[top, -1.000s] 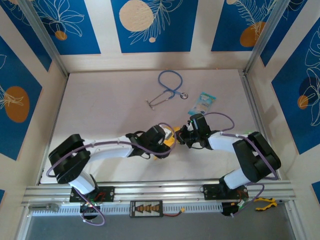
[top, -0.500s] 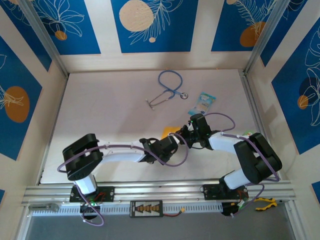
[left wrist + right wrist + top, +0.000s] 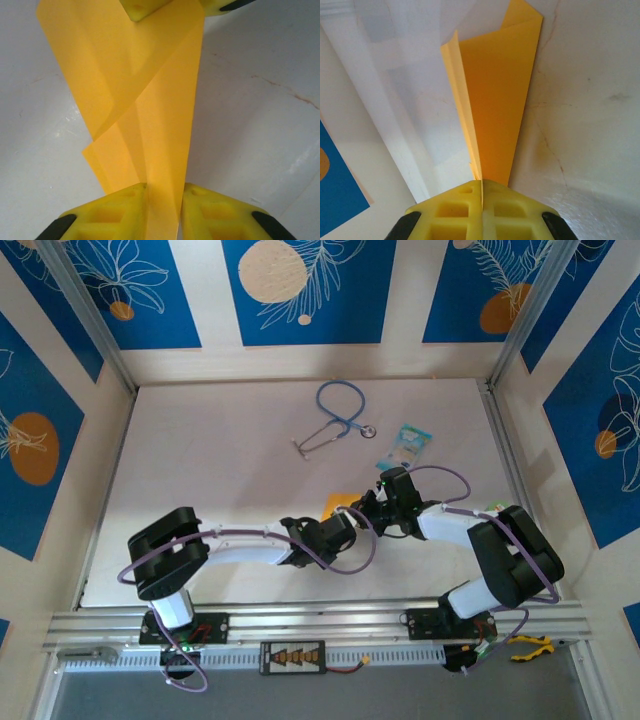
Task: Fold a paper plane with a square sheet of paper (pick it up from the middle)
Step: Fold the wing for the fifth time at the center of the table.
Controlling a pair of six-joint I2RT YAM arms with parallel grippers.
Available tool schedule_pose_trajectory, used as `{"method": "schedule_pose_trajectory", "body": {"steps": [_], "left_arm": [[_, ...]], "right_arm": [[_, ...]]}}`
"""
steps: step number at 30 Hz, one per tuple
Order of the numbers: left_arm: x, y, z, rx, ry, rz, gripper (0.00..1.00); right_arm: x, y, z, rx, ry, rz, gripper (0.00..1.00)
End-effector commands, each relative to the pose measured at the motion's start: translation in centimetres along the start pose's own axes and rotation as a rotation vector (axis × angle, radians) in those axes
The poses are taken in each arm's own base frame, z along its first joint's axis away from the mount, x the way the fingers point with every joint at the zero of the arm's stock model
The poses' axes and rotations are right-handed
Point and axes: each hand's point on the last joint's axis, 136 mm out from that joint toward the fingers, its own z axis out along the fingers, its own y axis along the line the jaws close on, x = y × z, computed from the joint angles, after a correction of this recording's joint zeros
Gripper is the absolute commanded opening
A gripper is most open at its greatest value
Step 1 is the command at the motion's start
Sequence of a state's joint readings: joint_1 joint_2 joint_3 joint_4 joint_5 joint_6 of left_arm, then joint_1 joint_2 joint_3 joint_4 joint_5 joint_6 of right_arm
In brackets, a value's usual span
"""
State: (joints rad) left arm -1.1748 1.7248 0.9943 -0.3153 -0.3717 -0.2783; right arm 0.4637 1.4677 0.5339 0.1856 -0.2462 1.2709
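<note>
Paper folding is happening near the front middle of the table [image 3: 200, 470], where your two grippers are meeting. Your left gripper [image 3: 162, 212] is part open around one end of the orange-yellow sheet of paper [image 3: 150, 95]. Your right gripper [image 3: 481, 197] is pinching the other end, with its fingers pressing flat on the layers. The sheet is stretching between them, already bent into long flaps with a crease running down it. I cannot tell if it is touching the table. My guess is that you are holding one end and about to grip the other so the fold lines up while one side is getting pressed or turned. The long edges are hanging loose and open, so a quick pull could tear or twist them. The stethoscope [image 3: 335, 415] and the light-blue packet [image 3: 407, 447] are lying farther back, well apart from the paper, with the packet nearer your right arm. You are getting plenty of bare table on the left for swinging the sheet or laying it down.
</note>
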Motion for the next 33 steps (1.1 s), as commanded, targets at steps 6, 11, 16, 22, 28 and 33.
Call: {"method": "schedule_pose_trajectory", "body": {"steps": [6,11,16,22,28,33], "left_arm": [[-0.6,0.0,0.03,-0.029,-0.014,0.008,0.18],[-0.79,0.04,0.08,-0.034,-0.017,0.008,0.22],[-0.94,0.09,0.16,-0.04,-0.023,0.01,0.25],[-0.92,0.09,0.3,-0.044,-0.022,0.013,0.2],[-0.89,0.24,0.19,-0.048,-0.025,0.009,0.12],[-0.97,0.05,0.1,-0.038,-0.029,-0.001,0.12]], "right_arm": [[0.5,-0.03,-0.25,0.002,0.011,0.016,0.0],[0.54,-0.02,-0.26,0.0,0.013,0.016,0.0],[0.47,-0.04,-0.27,-0.002,0.01,0.019,0.0],[0.53,-0.11,-0.25,-0.001,0.013,0.019,0.0],[0.57,-0.25,-0.31,0.004,0.012,0.016,0.0],[0.64,-0.5,-0.31,0.014,0.014,0.014,0.0]]}}
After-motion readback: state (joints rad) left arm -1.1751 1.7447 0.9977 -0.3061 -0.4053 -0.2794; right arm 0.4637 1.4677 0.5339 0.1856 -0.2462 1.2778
